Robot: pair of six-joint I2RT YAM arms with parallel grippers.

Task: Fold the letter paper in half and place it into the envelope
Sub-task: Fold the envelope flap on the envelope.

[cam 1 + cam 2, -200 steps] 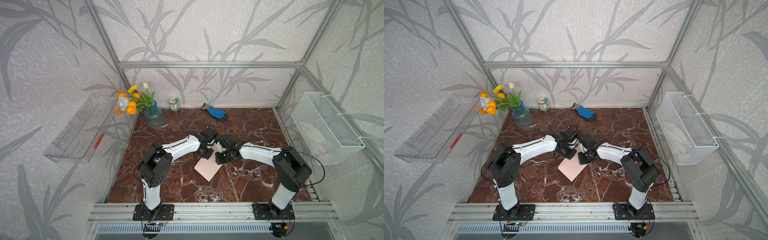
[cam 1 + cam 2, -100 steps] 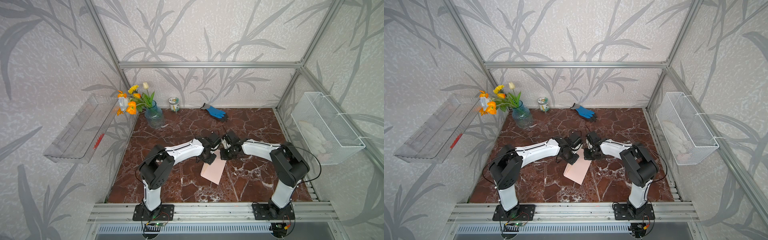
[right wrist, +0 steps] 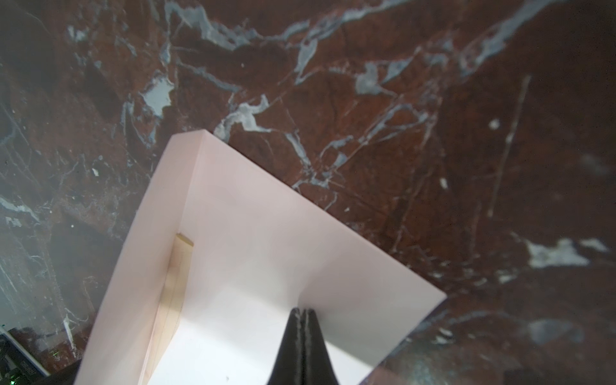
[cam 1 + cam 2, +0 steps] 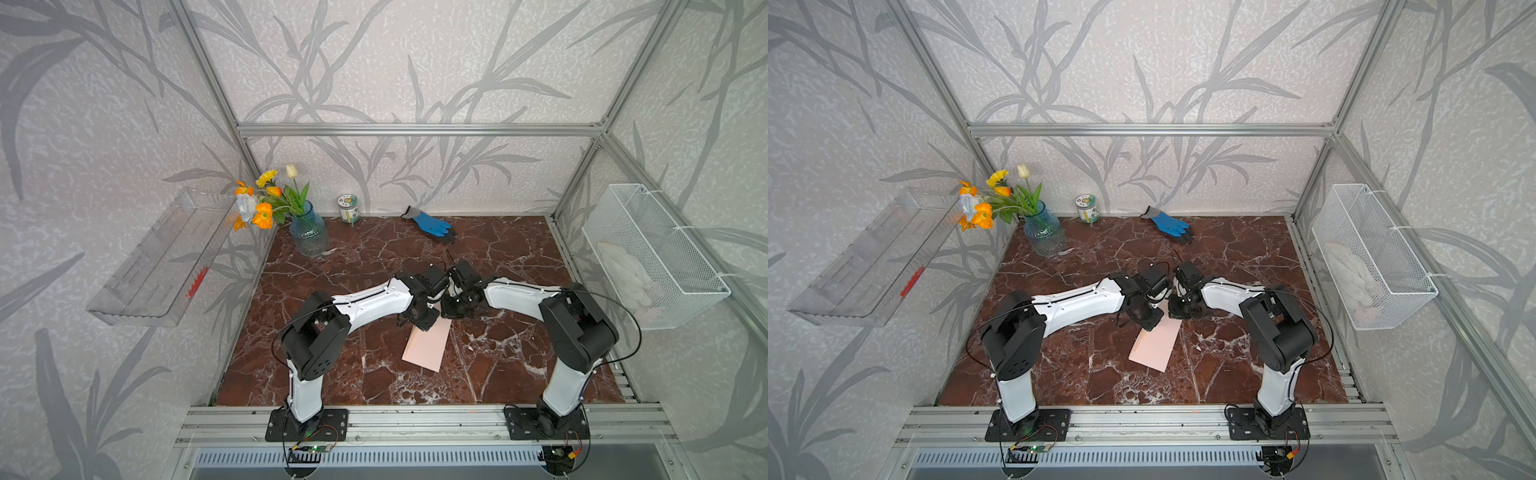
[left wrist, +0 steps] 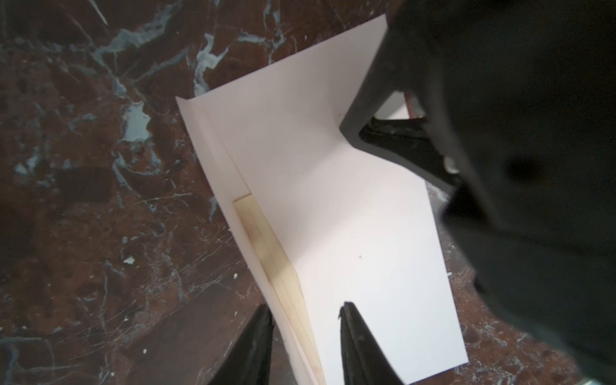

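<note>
We count one pale pink envelope on the brown marble tabletop, near the middle and slightly toward the front rail at 6 o'clock. Only the flap along its left side is lifted; both grippers meet above its far end. In the left wrist view the left gripper stands parted, one finger on each side of the envelope's raised edge, gripping nothing we can see. In the right wrist view the right gripper is shut, its tips pressing down on the envelope. Along the flap's fold we see one cream strip, the envelope's adhesive strip, in plain view. The two black wrists crowd each other at the envelope's far end; the right one fills much of the left wrist view. Bare marble lies open at 3 and 9 o'clock of the envelope. Farther back, toward 12 o'clock, lies one blue glove; at about 11 o'clock stand one small tin and one blue glass vase of flowers, all well apart from the arms. One wire basket hangs at 3 o'clock and one clear shelf at 9 o'clock.
</note>
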